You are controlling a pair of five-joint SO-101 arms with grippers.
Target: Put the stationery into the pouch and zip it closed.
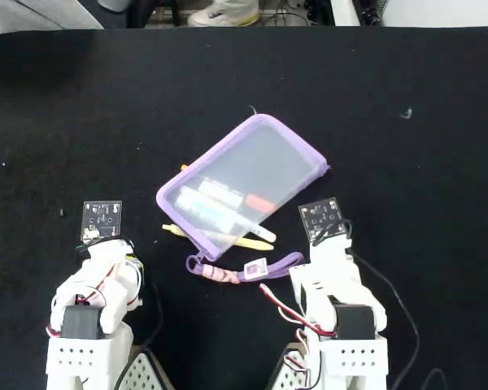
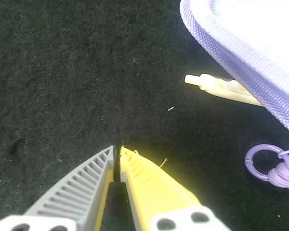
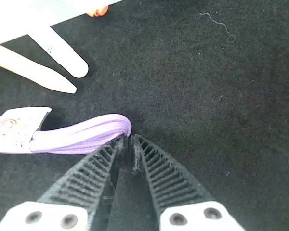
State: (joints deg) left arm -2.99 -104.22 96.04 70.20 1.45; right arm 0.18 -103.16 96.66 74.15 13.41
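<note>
Pouch (image 1: 260, 158) holds pens (image 1: 215, 201), cream pen (image 1: 236, 239) seemingly protruding.

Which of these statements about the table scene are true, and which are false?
1. The pouch has a purple edge and lies flat. True.
2. The left tool holds a pen. False: it is shut on nothing.
3. A cream pen lies by the pouch's edge nearest the arms. True.
4. The right tool is wide open. False: it is shut, its tips beside the purple strap.
</note>
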